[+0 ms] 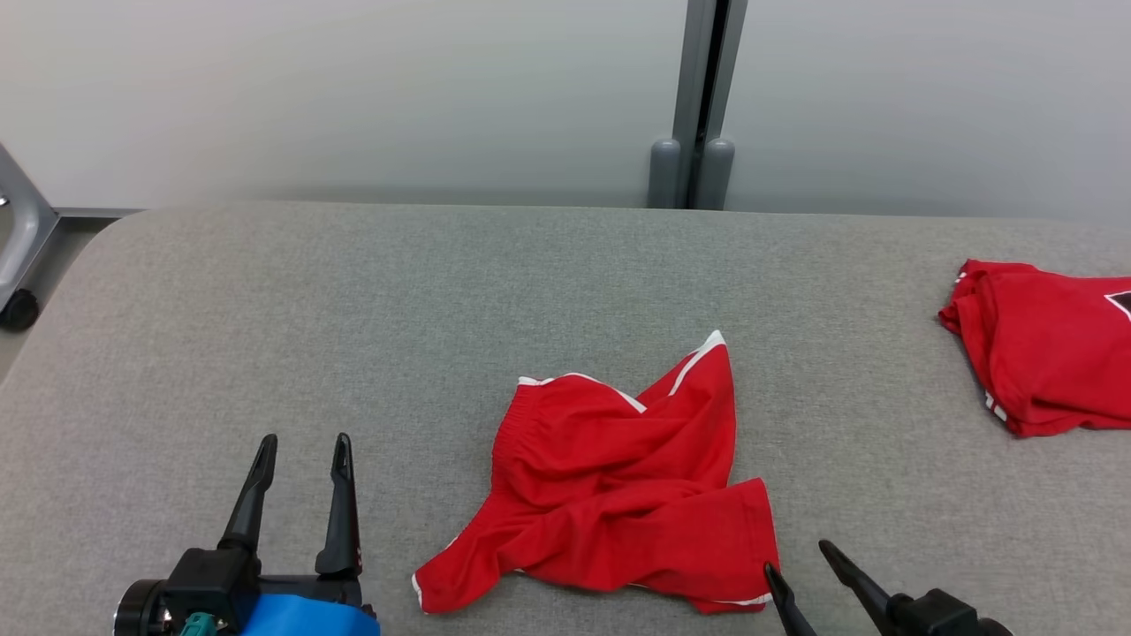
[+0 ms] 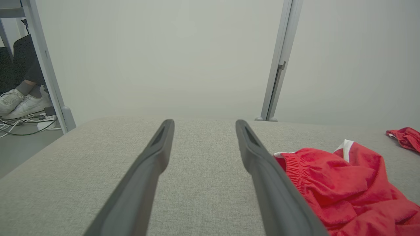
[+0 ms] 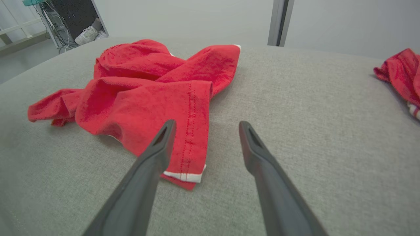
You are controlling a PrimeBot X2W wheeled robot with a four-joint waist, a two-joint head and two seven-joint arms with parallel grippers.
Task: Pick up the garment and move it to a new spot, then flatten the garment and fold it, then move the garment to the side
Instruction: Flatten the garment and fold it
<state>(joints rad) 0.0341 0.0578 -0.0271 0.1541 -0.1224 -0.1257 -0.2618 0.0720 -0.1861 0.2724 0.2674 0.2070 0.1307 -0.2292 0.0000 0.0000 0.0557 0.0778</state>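
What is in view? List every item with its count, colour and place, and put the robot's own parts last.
crumpled red cloth shorts with white trim: one, red, middle of the table, towards its near edge
bunched red cloth garment: one, red, at the table's right edge
grey fabric-covered table: one, grey, under both garments
grey metal post: one, grey, upright behind the table
white trainers on a person's feet: two, white, on the floor beyond the table's left end
floor cables: several, white and dark, beside the trainers
left hand: one, dark fingers, open, left of the shorts and apart from them
right hand: one, dark fingers, open, by the shorts' near right corner
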